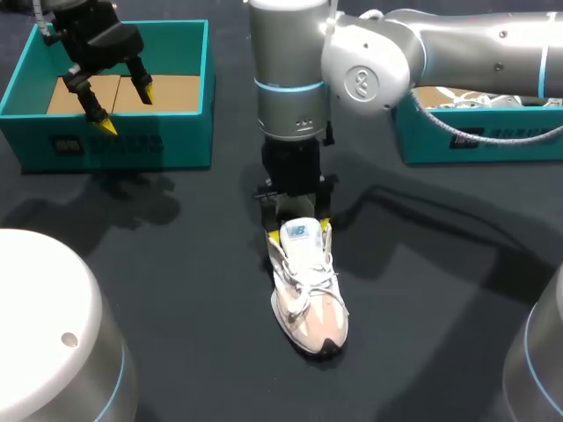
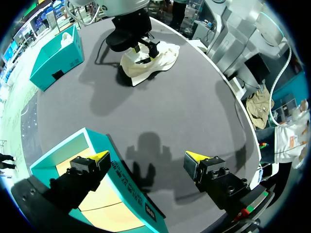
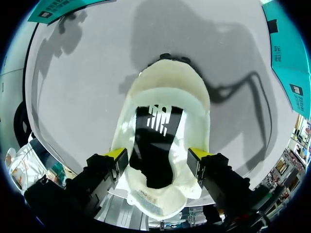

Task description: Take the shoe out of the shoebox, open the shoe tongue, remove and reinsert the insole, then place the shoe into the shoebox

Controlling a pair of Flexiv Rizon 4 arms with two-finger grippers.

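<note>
One shoe stands upright on the table, out of the shoebox, its toe pointing away from the right gripper. That gripper sits directly over the collar; whether it clamps the sides or merely straddles them I cannot tell. Opening the tongue looks like the step in hand, so the next move calls for catching the tongue just ahead of that gripper. The left gripper hangs spread wide and empty over the shoebox, well apart.

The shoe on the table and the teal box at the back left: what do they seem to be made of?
The shoe looks like matte white fabric, perhaps mesh, with synthetic panels, woven laces and a dark toe edge that is probably rubber. The shoebox looks like printed cardboard. It has thin, flat teal walls with a dull finish, and plain brown board shows inside.
</note>
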